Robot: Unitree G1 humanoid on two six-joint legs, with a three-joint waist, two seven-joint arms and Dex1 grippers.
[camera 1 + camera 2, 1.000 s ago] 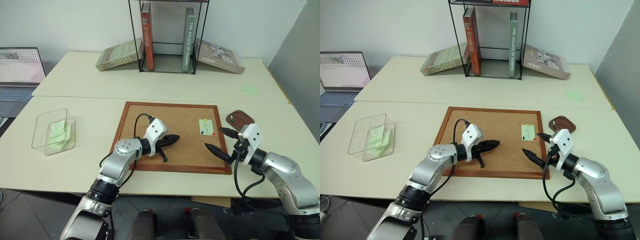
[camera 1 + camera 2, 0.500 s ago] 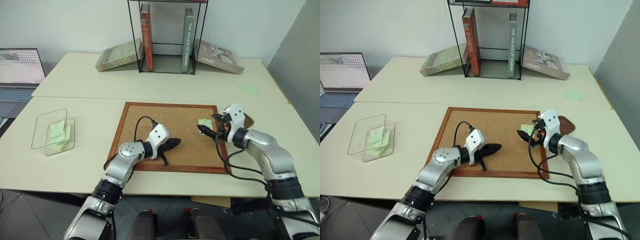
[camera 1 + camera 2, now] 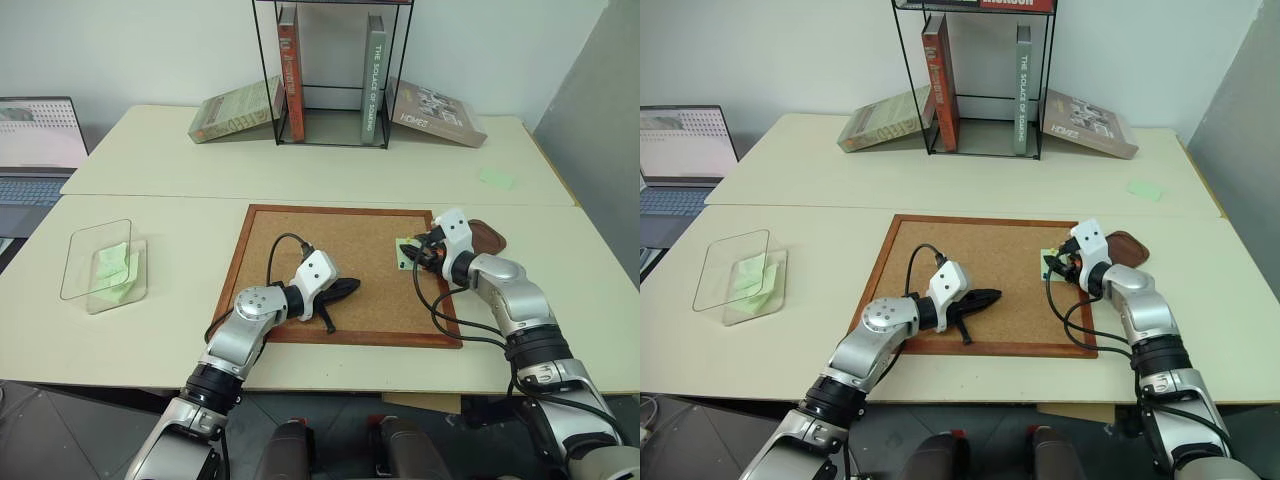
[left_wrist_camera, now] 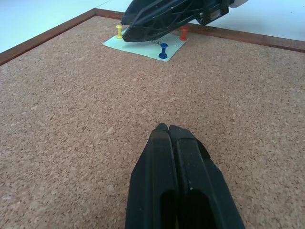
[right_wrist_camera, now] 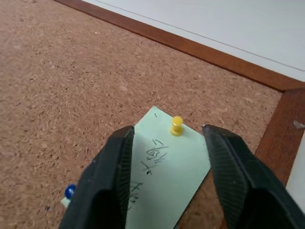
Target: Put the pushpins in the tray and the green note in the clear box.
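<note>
My right gripper (image 5: 167, 143) hangs over the green note (image 5: 164, 174) with its two fingers parted, one on either side of the yellow pushpin (image 5: 177, 125) near the note's corner; a blue pushpin (image 4: 163, 50) and a red pushpin (image 4: 183, 32) also stand in the note, which lies near the right edge of the cork board (image 3: 300, 235). My left gripper (image 4: 170, 130) is pressed shut on nothing, low over the bare cork near the board's middle. The tray (image 3: 490, 235) sits on the table (image 3: 180, 170) just off the board's right edge, beside my right wrist, and the clear box (image 3: 100, 265) stands well off to the left with pale green notes (image 3: 112, 264) inside.
</note>
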